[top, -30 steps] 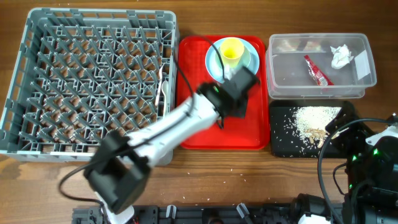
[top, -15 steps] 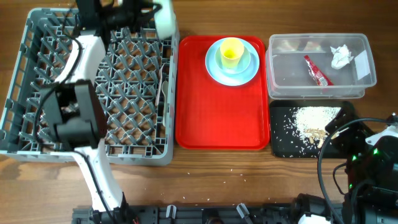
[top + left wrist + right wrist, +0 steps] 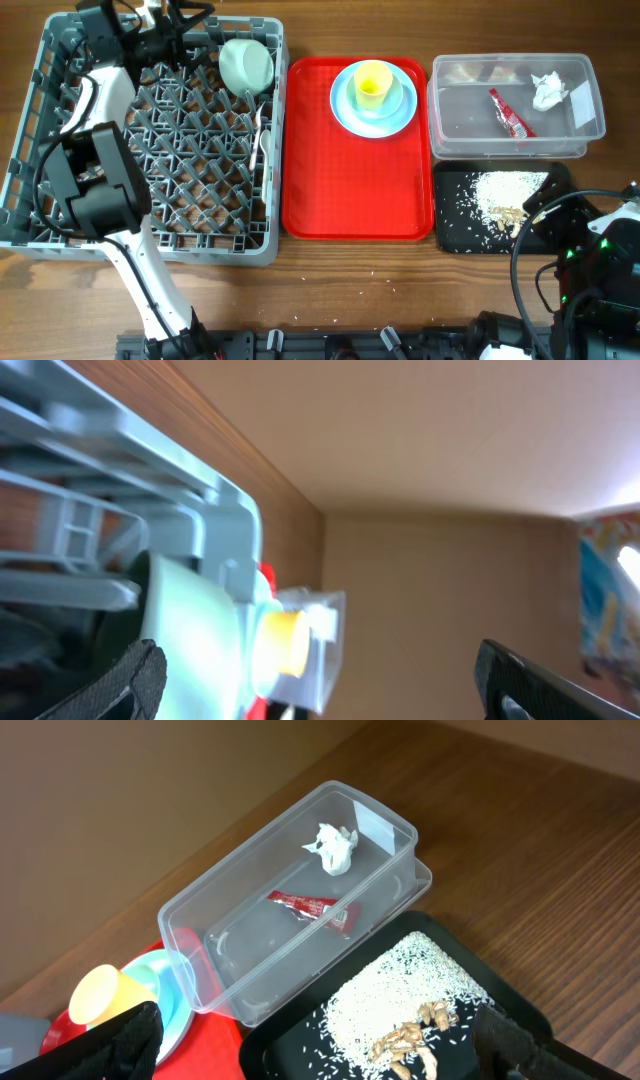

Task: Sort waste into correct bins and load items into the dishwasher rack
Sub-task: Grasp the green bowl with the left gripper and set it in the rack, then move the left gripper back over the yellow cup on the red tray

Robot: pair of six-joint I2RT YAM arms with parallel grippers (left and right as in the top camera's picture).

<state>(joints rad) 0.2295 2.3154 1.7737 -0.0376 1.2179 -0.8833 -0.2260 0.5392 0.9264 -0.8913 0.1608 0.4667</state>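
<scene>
Wooden table (image 3: 400,275), red tray (image 3: 350,185) beside grey rack (image 3: 200,246)

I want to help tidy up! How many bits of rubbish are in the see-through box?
2. In the clear tub, a crumpled white napkin lies near the right end, and a red wrapper lies in the middle, just left of it. Nothing seems hidden.

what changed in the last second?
The left gripper left the red tray, swung to the far edge of the dishwasher rack and let go of the pale green bowl, now in its far right corner; it is open. Yellow cup, blue plate, clear tub and black tray contents stayed put.
</scene>
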